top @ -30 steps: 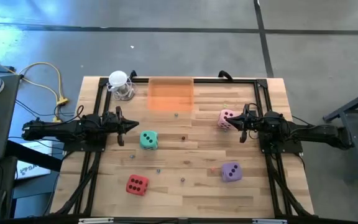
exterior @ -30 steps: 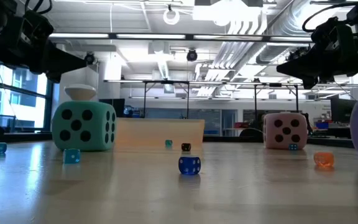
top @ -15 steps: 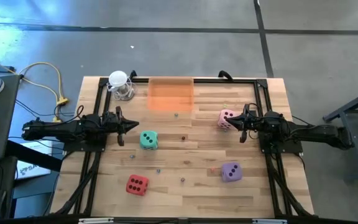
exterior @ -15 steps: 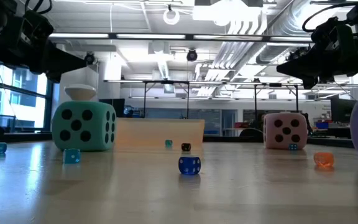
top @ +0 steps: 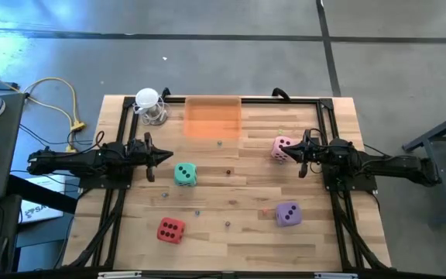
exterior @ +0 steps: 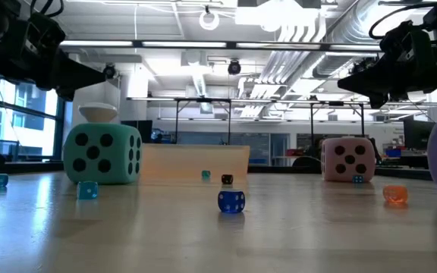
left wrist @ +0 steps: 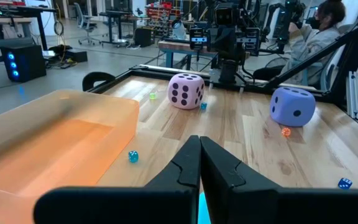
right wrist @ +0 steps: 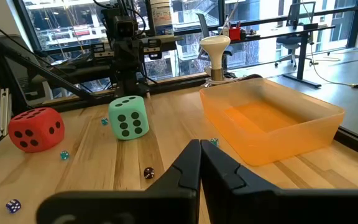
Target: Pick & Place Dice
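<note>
Nothing has shifted since the earlier frames: both arms hang where they were and every die sits in the same spot. Taking the orange tray (top: 213, 117) at the table's far edge as the landmark, the pink die (top: 283, 146) lies just to its right and a little nearer the front, the teal green die (top: 184, 173) sits in front of its left end, and the purple die (top: 287, 213) and red die (top: 170, 229) lie well in front of it, right and left. The right gripper (top: 300, 153) hovers just beside the pink die, on the side away from the tray, fingers pressed together as its wrist view shows. The left gripper (top: 154, 157), also closed, hangs left of the teal green die with a small gap between them. Each arm therefore has one die close ahead of its fingertips, pink being the tighter pairing, so the right arm looks best placed to start, though it must first spread its fingers. A cube offers no long axis to align with.
</note>
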Available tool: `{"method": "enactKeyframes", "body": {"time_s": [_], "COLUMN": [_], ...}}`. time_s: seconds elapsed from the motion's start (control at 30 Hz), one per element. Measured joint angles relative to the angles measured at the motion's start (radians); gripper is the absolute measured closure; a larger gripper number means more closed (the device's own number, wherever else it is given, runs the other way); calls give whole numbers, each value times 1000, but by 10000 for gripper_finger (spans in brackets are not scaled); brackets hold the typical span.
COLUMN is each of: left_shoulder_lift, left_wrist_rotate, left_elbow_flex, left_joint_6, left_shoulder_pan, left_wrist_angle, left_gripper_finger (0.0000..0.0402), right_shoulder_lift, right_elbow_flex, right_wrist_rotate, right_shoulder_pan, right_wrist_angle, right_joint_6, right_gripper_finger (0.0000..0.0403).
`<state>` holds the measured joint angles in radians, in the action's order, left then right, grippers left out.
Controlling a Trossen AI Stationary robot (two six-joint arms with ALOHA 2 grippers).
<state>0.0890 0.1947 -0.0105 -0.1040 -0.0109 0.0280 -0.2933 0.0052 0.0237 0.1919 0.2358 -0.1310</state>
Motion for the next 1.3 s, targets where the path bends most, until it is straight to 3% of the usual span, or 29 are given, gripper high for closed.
{"method": "enactKeyframes", "body": {"time_s": [0.33,0.53,0.73,0.8,1.0,1.13,1.3], "left_shoulder_lift": [0,0,0,0,0,0,0], "left_wrist_rotate": [0,0,0,0,0,0,0], "left_elbow_flex": [0,0,0,0,0,0,0], "left_joint_6": [0,0,0,0,0,0,0], "left_shoulder_pan": [0,0,0,0,0,0,0], "left_wrist_angle": [0,0,0,2,15,15,35], "left_gripper_finger": [401,401,401,401,401,401,401], "right_shoulder_lift": [0,0,0,0,0,0,0], "right_elbow_flex": [0,0,0,0,0,0,19], "right_wrist_rotate": [0,31,29,11,-137,-196,-266], "right_shoulder_pan": [0,0,0,0,0,0,-4], "right_wrist_angle": [0,0,12,38,68,98,194], "right_joint_6": [0,216,236,210,-89,-174,-154], "right_gripper_finger": [401,401,401,401,401,401,401]}}
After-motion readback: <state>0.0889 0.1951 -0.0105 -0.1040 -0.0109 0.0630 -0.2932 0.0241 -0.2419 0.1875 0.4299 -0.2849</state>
